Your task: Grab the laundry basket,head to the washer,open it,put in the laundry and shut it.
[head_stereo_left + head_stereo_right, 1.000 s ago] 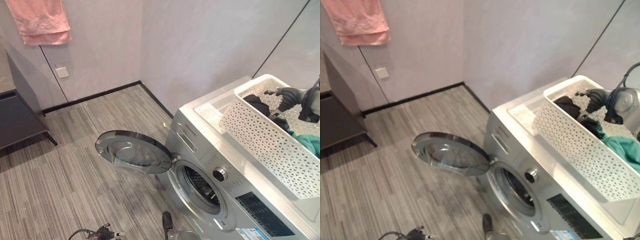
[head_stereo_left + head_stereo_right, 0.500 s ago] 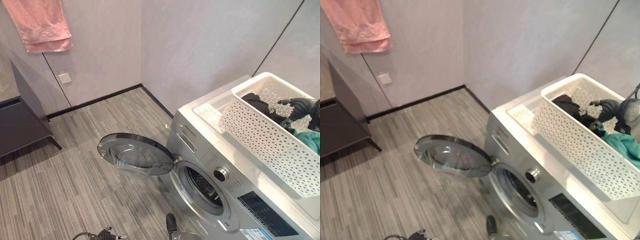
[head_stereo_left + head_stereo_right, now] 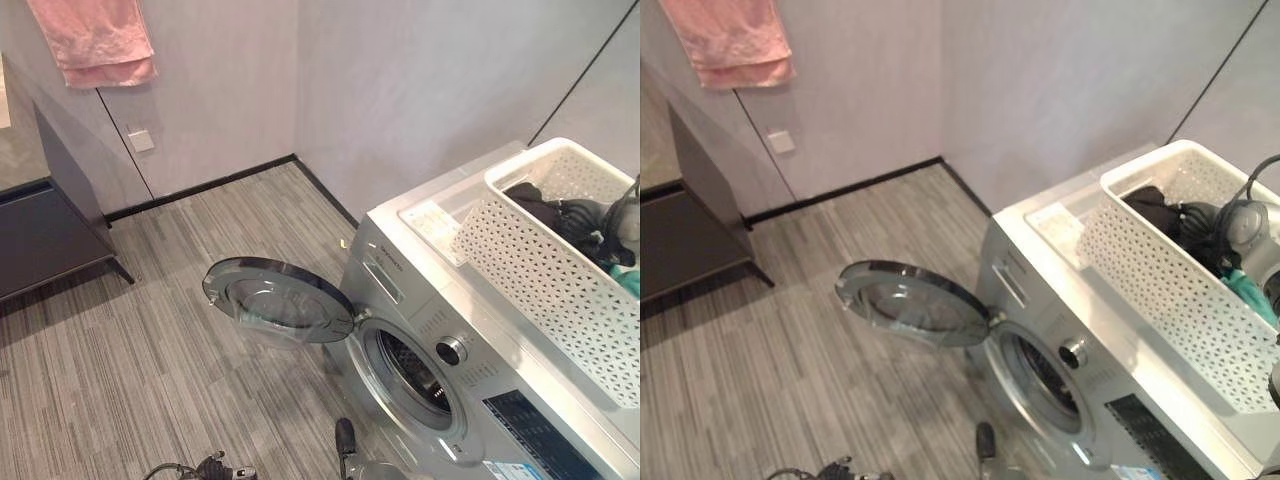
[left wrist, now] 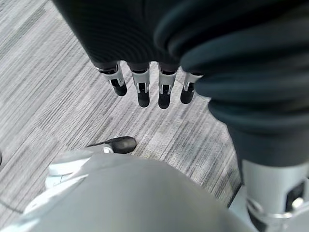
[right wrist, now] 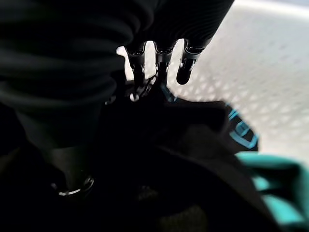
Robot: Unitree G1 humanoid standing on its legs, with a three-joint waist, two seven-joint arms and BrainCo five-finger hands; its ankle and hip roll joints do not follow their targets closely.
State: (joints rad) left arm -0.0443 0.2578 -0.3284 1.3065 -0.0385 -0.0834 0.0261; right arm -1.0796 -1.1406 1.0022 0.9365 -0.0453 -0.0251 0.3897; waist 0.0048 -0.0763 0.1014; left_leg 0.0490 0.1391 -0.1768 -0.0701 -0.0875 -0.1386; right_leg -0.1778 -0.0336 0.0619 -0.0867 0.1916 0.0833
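A white perforated laundry basket (image 3: 535, 275) stands on top of the silver washer (image 3: 420, 290). The washer's round door (image 3: 275, 298) hangs open to the left, and the dark drum opening (image 3: 410, 372) shows. Inside the basket lie a black garment (image 3: 540, 205) and a teal one (image 3: 1252, 297). My right hand (image 3: 1212, 220) is down in the basket. Its straight fingers (image 5: 159, 60) touch the black garment (image 5: 193, 159), with the teal cloth (image 5: 282, 195) beside it. My left hand (image 4: 145, 84) hangs over the floor with relaxed fingers and holds nothing.
A pink towel (image 3: 95, 40) hangs on the wall at the far left above a wall socket (image 3: 141, 139). A dark cabinet (image 3: 45, 230) stands against the left wall. Grey striped floor (image 3: 150, 340) spreads in front of the washer door.
My right hand has sunk from above the basket down onto the black garment. The camera has shifted a little; the washer, door and basket stay put.
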